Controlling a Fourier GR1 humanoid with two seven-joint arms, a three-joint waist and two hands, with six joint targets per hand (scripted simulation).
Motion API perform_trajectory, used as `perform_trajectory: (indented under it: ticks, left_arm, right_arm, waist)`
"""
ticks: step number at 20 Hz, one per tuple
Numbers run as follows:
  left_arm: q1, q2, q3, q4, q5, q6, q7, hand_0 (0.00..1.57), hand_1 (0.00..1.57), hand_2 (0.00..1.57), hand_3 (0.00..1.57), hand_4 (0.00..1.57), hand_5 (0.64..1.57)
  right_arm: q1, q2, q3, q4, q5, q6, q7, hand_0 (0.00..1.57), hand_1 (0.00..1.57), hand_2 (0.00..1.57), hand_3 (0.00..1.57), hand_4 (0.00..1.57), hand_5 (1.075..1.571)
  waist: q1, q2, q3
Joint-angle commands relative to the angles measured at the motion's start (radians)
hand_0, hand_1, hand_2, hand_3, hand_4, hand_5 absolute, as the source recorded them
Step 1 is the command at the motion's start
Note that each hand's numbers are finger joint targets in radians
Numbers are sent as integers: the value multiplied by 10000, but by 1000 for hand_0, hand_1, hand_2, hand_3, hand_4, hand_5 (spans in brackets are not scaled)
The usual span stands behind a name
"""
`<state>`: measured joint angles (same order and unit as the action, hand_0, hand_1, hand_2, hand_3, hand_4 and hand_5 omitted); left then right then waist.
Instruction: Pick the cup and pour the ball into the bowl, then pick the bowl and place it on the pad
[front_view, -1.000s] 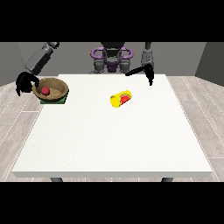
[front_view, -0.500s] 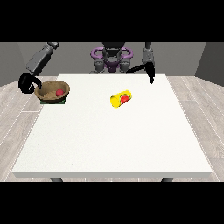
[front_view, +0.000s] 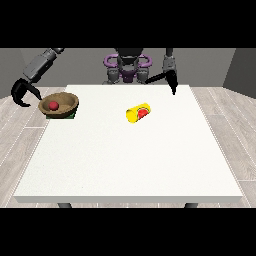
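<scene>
Grey walls behind, pale plank floor all round; a large white table (front_view: 130, 150) fills the middle of the view, the robot small at its far edge.

Change over the last second: the brown bowl (front_view: 60, 104), which was held at the far-left corner with the hand at the view's left (front_view: 22, 92) against its rim, now sits on the table over a small green pad (front_view: 71, 115), of which only a corner shows beneath it. The red ball (front_view: 53, 105) lies inside the bowl. That hand has drawn back, off past the table's left edge but with one fingertip still at the bowl's rim; its fingers curl downward like a claw and hold nothing.

The yellow cup (front_view: 138, 113) lies on its side near the table's middle, unmoved across the three frames. Something red shows on its body, possibly a mark, hard to tell at this range.

The hand at the view's right (front_view: 171, 82) hangs above the far right of the table, little changed, well apart from the cup. Fingers appear to point down and hold nothing; whether they are straight or curled I cannot tell.

Judgement: ball poured, bowl placed on pad, hand released. Task looks essentially done; only the retreat of the arm is left.
</scene>
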<state>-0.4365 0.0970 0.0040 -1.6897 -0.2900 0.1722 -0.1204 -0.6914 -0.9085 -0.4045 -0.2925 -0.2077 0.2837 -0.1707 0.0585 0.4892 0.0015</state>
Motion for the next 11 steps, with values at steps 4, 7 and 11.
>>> perform_trajectory:
  ticks: [4, 7, 11]
  left_arm:
    - [227, 137, 134, -907, 184, -108, 74, 0, 0, 0, 0, 0, 1568]
    - [437, -241, -365, -822, -232, 75, 654, 0, 0, 0, 0, 0, 1569]
    - [502, -309, -117, 140, -34, 83, 443, 0, 0, 0, 0, 0, 1569]
  right_arm:
    - [-296, -219, -96, 119, 31, -83, -67, 0, 0, 357, 259, 0, 1489]
    - [-547, -385, -68, 41, -4, 302, 333, 0, 0, 255, 56, 0, 1493]
    - [-925, -1126, -337, -159, -464, 1593, 1216, 0, 0, 189, 288, 0, 1503]
  waist:
    - [13, 286, 3]
    - [-273, -184, 1]
    - [-452, -981, -9]
